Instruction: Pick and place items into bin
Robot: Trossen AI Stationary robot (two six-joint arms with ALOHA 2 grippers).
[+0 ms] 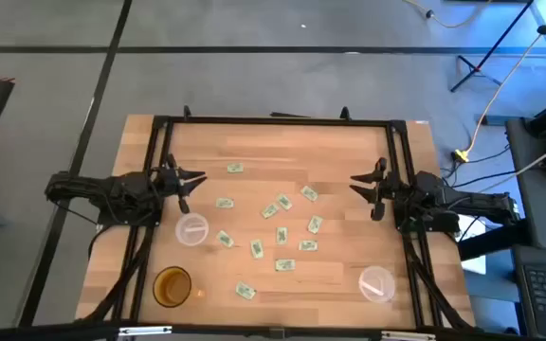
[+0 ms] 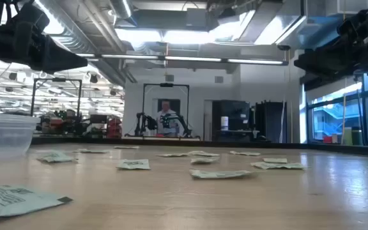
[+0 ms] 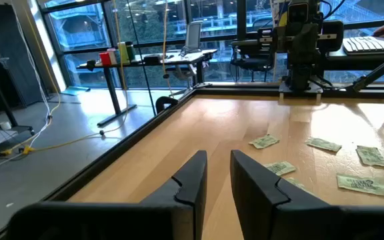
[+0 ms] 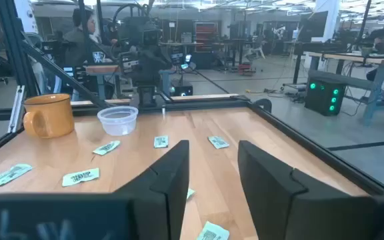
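Observation:
Several small pale green and white packets (image 1: 281,235) lie flat and scattered over the middle of the wooden table (image 1: 339,142); the low view shows them lying flat (image 2: 133,164). My left gripper (image 1: 195,182) hovers at the table's left side, open with a narrow gap (image 3: 217,160) and nothing between its fingers. My right gripper (image 1: 360,182) hovers at the right side, facing it, open (image 4: 212,150) and empty. Both are above the table and clear of the packets. No bin shows apart from the round containers.
A clear round cup (image 1: 191,230) stands near my left gripper, an amber mug (image 1: 172,286) at the near left, another clear cup (image 1: 377,282) at the near right. A black frame (image 1: 273,120) edges the table. A person (image 4: 85,33) shows beyond the table.

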